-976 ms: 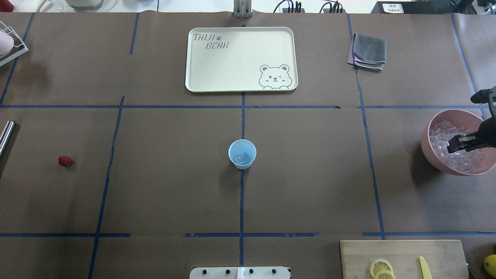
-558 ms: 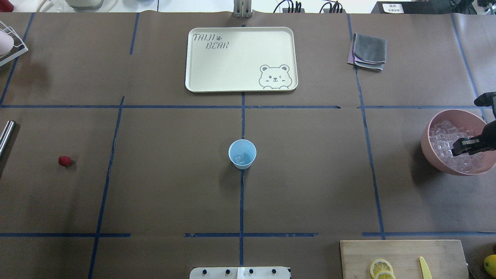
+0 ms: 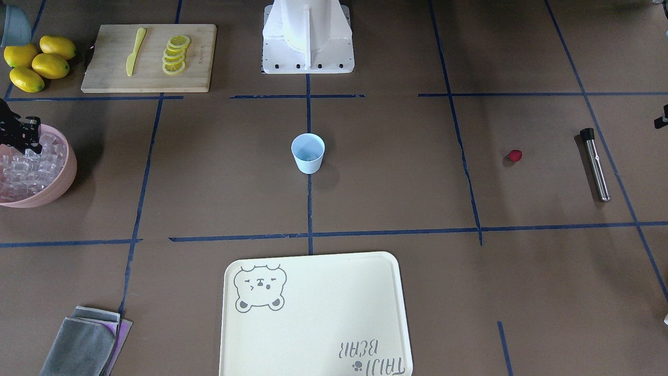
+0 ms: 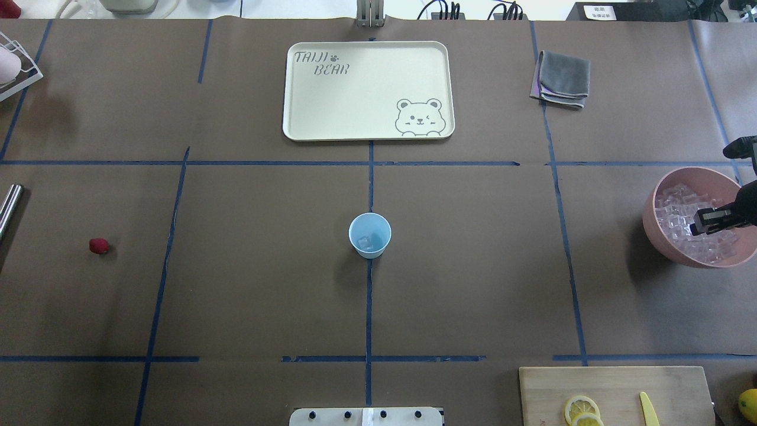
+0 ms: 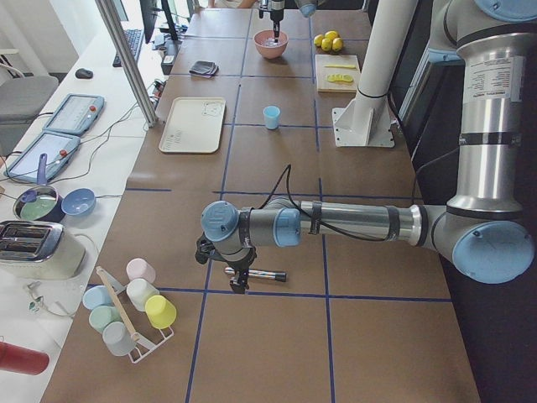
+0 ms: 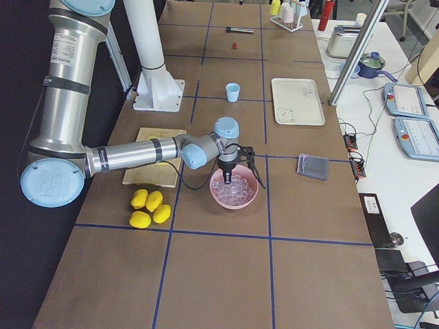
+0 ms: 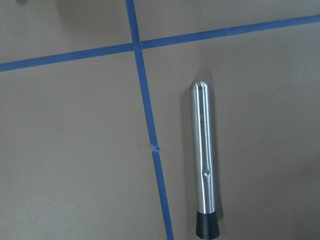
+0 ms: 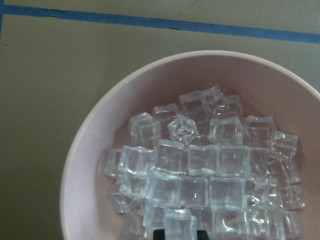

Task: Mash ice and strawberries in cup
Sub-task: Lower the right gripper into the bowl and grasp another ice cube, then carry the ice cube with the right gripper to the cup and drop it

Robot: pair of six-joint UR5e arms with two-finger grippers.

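Observation:
The pale-blue cup (image 4: 369,235) stands upright at the table's middle with one ice cube (image 4: 365,242) in it. The strawberry (image 4: 99,246) lies alone at the far left. The pink bowl (image 4: 650,219) at the right holds several more ice cubes (image 8: 200,165). My right gripper (image 4: 698,223) is low over the ice in the bowl. It is closed on ice, and in the right wrist view its tips (image 8: 180,234) stand either side of one cube. My left gripper (image 5: 237,284) hangs above a steel muddler (image 7: 202,165); I cannot tell if it is open or shut.
A cream bear tray (image 4: 366,89) lies beyond the cup and a folded grey cloth (image 4: 565,77) at the far right. A cutting board (image 4: 615,384) with lemon slices (image 4: 582,409) and a yellow knife (image 4: 649,409) sits at the near right, whole lemons (image 3: 36,62) beside it.
My right gripper has barely moved over the bowl. The cup and strawberry have not moved.

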